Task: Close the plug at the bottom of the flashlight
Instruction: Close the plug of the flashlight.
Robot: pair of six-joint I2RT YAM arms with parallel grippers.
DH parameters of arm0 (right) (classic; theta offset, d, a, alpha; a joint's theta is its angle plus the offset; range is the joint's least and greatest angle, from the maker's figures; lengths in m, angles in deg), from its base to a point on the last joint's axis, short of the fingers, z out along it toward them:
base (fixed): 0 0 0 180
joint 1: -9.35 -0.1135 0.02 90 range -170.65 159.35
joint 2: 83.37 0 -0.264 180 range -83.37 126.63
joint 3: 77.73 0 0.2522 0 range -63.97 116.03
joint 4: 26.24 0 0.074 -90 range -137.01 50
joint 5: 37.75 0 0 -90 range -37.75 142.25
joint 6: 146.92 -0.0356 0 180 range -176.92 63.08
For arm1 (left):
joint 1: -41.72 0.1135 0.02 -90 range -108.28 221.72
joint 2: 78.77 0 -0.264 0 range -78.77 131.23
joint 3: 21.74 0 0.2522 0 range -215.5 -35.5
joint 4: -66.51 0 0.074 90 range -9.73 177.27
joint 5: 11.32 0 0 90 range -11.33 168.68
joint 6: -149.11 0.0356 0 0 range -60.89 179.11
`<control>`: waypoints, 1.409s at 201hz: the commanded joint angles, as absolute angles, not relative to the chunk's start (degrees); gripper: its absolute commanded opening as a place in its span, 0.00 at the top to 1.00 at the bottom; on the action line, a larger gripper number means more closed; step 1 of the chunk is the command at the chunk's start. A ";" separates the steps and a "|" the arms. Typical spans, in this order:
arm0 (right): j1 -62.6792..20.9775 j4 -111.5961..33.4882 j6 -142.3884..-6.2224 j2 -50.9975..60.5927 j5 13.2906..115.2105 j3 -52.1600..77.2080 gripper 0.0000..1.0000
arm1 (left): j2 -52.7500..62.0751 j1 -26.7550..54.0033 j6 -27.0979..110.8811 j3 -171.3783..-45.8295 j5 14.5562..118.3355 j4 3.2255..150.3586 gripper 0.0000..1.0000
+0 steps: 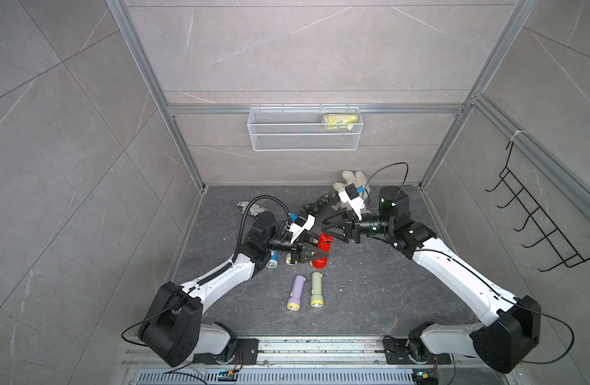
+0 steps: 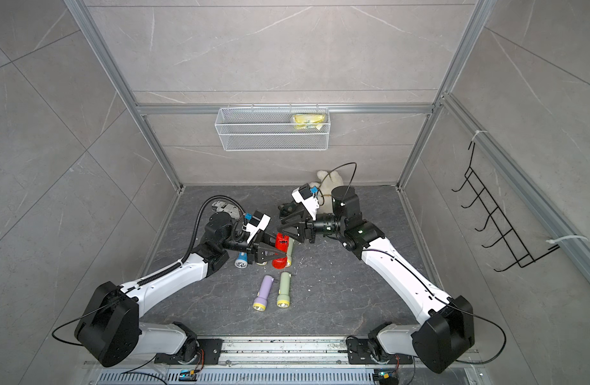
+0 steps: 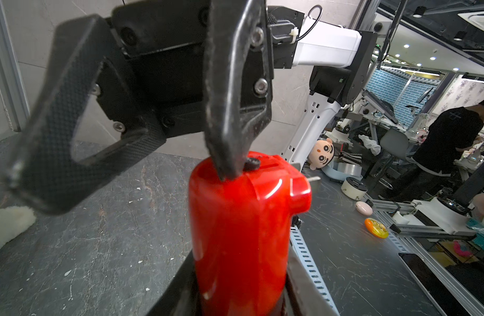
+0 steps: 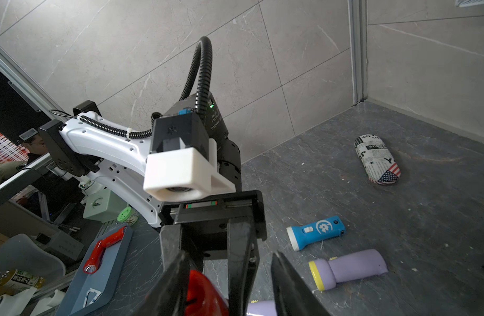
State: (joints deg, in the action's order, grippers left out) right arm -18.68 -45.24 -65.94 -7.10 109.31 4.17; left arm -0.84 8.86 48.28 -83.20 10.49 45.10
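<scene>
Closest to the left wrist lens: red flashlight [image 3: 240, 232], clamped round its body by the left pincer [image 1: 322, 256], jaws shut tight against both sides. Held over the middle of the dark worktop [image 1: 370, 283], rear end turned toward the right pincer [image 2: 280, 226]. At that end, red plug [image 3: 301, 191] jutting out sideways, metal prong showing. Right pincer half open, gripping nothing; fingertips close to the flashlight's rear end. Nearer the arm bases, side by side: purple flashlight [image 1: 295, 293] and green flashlight [image 1: 317, 289]. By the left wrist, blue flashlight [image 4: 316, 232]; farther back, newspaper-print case [image 4: 377, 160]. Against the back wall, white plush toy [image 1: 352, 178]; above it, wire basket [image 1: 287, 140] with a yellow packet [image 1: 340, 120].
</scene>
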 commanded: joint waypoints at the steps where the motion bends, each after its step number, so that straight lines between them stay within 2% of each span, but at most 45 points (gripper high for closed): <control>1: -20.09 -54.43 -66.63 -5.23 111.74 3.28 0.45 | -5.44 9.02 49.78 -86.17 11.35 34.28 1.00; 40: -20.10 -53.67 -70.67 -6.84 113.23 4.52 0.32 | -5.81 9.02 50.64 -85.48 11.25 35.47 1.00; 95: -20.12 -49.99 -72.62 -9.58 114.39 2.91 0.30 | -5.60 9.03 49.83 -85.46 11.28 35.07 1.00; 147: -20.12 -48.03 -72.96 -10.24 114.87 2.02 0.25 | -5.23 8.87 49.79 -85.94 11.61 35.91 1.00; 198: -20.40 -50.33 -71.03 -8.47 112.78 2.03 0.31 | -4.85 8.77 50.18 -86.83 11.55 37.10 1.00; 283: -22.34 -53.95 -68.53 -4.03 110.36 1.48 0.52 | -6.25 8.06 55.66 -88.30 12.12 43.92 1.00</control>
